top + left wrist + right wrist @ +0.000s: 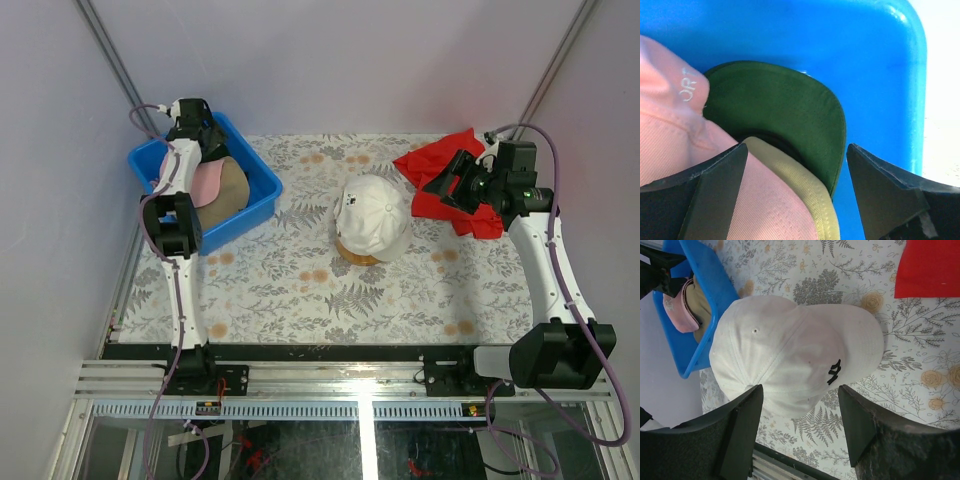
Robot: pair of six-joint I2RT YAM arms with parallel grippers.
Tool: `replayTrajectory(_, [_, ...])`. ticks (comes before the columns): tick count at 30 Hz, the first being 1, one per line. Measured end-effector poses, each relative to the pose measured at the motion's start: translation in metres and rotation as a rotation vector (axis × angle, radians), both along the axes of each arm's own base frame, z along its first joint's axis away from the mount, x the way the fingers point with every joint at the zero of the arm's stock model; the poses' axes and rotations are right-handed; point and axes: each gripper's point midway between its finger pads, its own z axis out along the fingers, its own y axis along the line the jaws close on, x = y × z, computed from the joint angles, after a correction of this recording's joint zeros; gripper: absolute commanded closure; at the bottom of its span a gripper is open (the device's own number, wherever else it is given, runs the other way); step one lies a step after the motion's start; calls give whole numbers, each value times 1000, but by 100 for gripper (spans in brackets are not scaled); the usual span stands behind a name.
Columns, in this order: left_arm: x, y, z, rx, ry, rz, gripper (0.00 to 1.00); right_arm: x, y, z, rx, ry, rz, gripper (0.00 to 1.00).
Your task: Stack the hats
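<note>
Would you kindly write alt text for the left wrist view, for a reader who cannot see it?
The open left gripper hovers over a dark green cap brim inside a blue bin. A pink cap and a tan cap brim overlap it at lower left.

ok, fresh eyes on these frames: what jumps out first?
The white cap sits mid-table, its dark logo plain in the right wrist view. At the far left, the blue bin holds the pink cap, tan cap and green cap piled together, with the left tool open over them. A red cloth lies at the far right, where the right tool hangs open.
</note>
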Motion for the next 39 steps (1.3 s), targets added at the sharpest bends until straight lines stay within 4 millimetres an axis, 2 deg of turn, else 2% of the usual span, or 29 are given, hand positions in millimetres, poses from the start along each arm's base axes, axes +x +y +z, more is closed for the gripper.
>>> replayTrajectory(7, [13, -9, -8, -29, -23, -53, 18, 3, -5, -2, -18, 3, -32, 31])
replayTrajectory(13, [14, -10, -29, -9, 13, -99, 17, 4, -7, -3, -18, 9, -49, 31])
replayTrajectory(16, [13, -8, -33, -1, 21, -96, 17, 5, -8, -5, -23, 15, -57, 31])
replayTrajectory(18, [14, -7, -32, 1, 20, -89, 25, 6, -9, -8, -22, 24, -60, 31])
replayTrajectory(21, [15, -5, -33, -12, 16, -74, 57, 8, -9, -12, -20, 39, -64, 31])
replayTrajectory(25, [17, -5, -32, -40, 3, -58, 93, 11, -9, -19, -20, 60, -68, 31])
replayTrajectory(26, [17, -6, -32, -48, 1, -56, 99, 12, -9, -20, -20, 63, -67, 31])
replayTrajectory(27, [18, -6, -32, -57, -2, -55, 100, 13, -9, -20, -20, 65, -67, 31])
replayTrajectory(30, [19, -7, -20, -88, -28, -52, 100, 20, -9, -14, -24, 55, -64, 31])
replayTrajectory(33, [13, -15, 0, -147, -61, -59, 100, 29, -10, -3, -28, 26, -59, 31])
replayTrajectory(36, [1, -23, 31, -202, -101, -66, 100, 33, -8, 7, -23, -2, -50, 31])
replayTrajectory(39, [-12, -28, 76, -215, -163, -74, 100, 33, -5, 11, -9, -13, -31, 31])
